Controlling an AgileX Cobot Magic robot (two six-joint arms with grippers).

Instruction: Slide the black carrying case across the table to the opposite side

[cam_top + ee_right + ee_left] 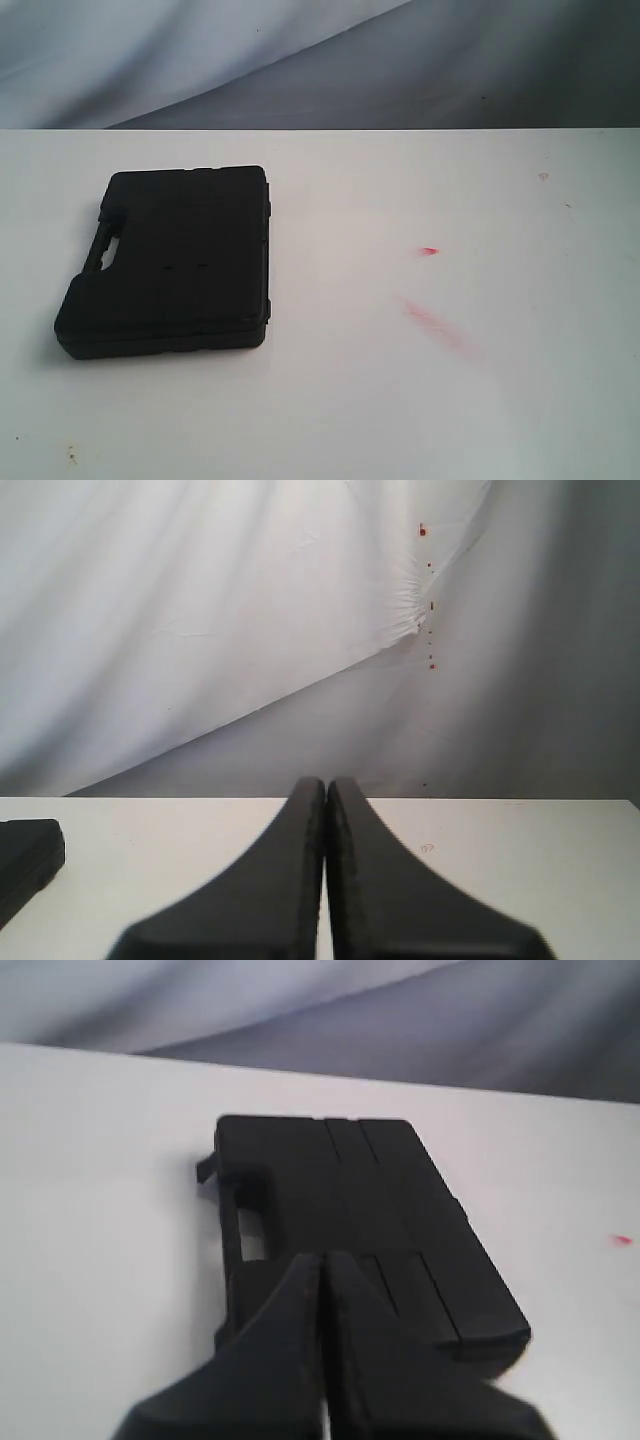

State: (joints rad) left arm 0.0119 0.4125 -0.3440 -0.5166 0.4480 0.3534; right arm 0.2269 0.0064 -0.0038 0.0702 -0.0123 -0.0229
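The case (170, 265) lay flat on the left part of the table (450, 400) and was the only solid thing in the way. To its right the white top ran open all the way across, carrying just a red smear (435, 325) and a small red fleck (429, 251), both flat marks. Open tabletop also lay on the case's near, left and far sides. A pale cloth (200, 60) hung behind the table, closing off the back.

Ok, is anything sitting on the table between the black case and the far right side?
Nothing visible does. The case lies on the left of the table; to its right the exterior view shows only flat red smears on the white surface, which probably won't block a slide.
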